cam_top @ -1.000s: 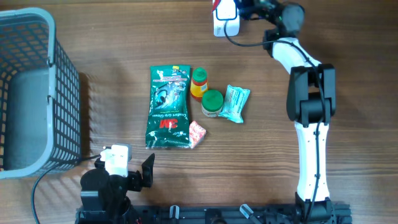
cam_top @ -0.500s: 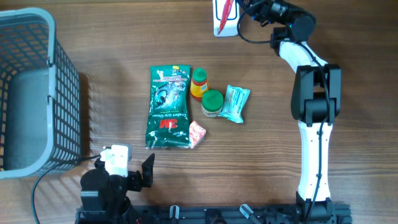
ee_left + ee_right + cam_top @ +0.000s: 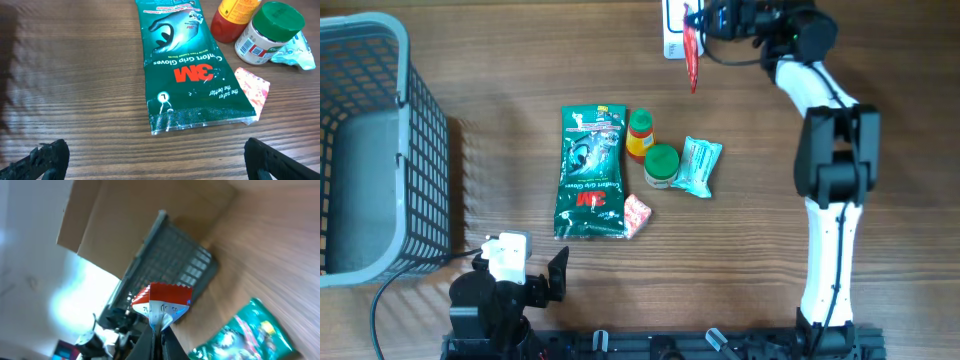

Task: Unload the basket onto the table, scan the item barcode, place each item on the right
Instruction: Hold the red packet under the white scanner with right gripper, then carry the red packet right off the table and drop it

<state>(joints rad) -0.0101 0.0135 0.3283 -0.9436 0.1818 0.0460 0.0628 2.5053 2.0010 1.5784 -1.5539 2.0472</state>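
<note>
Wooden table (image 3: 520, 60): right gripper (image 3: 160, 330) pinches red sachet (image 3: 692, 52) beside white scanner (image 3: 671, 30) at far edge; left gripper (image 3: 162, 160) spread wide, near green glove pack (image 3: 185, 75).

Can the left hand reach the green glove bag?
Probably yes. The left hand is open and empty, and only bare table lies between it and the bag just ahead.

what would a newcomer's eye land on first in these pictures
Probably the red packet pinched in the right gripper at the far edge of the table, dangling beside a white device. Next comes the big green 3M glove pack mid-table, with smaller items clustered beside it. The grey mesh basket fills the left edge.
</note>
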